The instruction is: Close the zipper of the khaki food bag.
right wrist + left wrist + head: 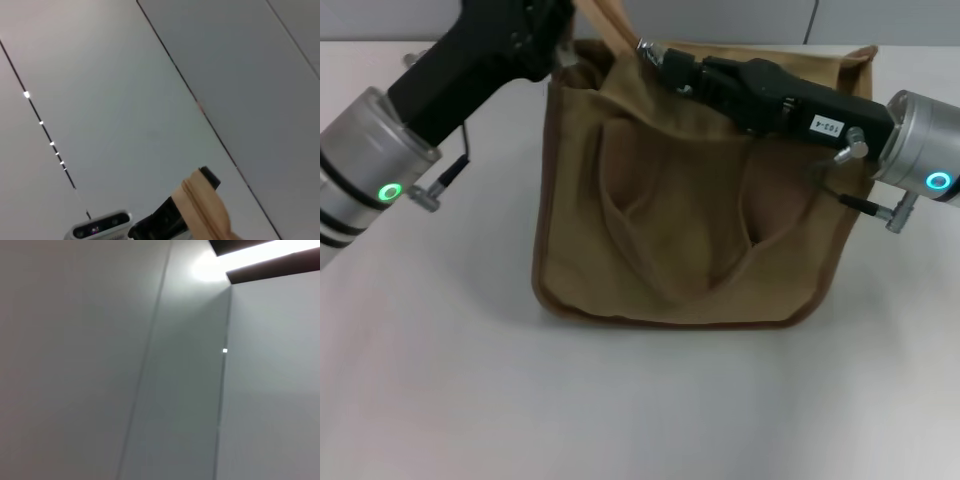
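With my left gripper (582,22) lifting a handle at eleven o'clock of the boxy khaki canvas food bag (690,230), my right gripper (655,55) sits at the top edge, jaws closed on both, next needing a steady zipper pull.

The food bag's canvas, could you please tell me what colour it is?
Khaki-tan, on the food bag, best seen in the head view.

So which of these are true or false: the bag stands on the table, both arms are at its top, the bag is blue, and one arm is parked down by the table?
1. The khaki food bag stands upright on the white table. True.
2. Both the left tool and the right tool are up at the bag's top edge. True.
3. The bag is blue. False: it is khaki-tan.
4. One arm is parked down by the table. False: both reach to the bag's top.
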Robot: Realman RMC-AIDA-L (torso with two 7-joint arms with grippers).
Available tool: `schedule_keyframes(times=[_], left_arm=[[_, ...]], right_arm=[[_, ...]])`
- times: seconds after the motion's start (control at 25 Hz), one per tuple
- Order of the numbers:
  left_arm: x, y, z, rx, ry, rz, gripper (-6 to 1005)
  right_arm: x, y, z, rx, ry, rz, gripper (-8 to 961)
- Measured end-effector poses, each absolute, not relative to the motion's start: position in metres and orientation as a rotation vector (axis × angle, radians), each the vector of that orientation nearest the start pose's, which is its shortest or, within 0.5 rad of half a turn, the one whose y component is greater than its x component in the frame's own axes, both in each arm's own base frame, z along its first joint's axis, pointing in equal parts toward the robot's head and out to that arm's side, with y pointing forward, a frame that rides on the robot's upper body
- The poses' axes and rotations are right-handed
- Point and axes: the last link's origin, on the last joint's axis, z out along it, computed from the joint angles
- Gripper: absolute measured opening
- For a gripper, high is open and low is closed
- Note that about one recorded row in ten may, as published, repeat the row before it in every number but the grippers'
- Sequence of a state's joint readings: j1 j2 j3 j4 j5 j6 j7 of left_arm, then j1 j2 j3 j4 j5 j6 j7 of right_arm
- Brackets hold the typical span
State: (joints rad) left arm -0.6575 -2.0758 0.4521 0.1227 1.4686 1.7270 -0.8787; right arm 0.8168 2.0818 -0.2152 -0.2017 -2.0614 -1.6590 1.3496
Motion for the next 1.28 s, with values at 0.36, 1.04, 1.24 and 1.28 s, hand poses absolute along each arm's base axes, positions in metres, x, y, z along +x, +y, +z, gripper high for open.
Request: schedule_keyframes(times=[0.36,1.04,1.24,1.28], left_arm=[[-0.226,0.337,0.014,-2.035,-0.382,-1.501,26],[-0.262,0.337,0.036,-1.906,-0.429,-1.362,26],[-0.268,0.335,0.035,-1.897,-0.452,-1.341,26],[-0.268,0.334,0.035,-1.896,-0.454,-1.339,26]], right_arm=[[0.184,0.353,-0.029,-2.589,0.831,1.399,4],[0.236,0.321,-0.010,-2.475,0.966,1.393,2],[0.249,0.309,0.002,-2.412,0.956,1.447,1],[0.251,0.306,0.005,-2.387,0.953,1.470,1]])
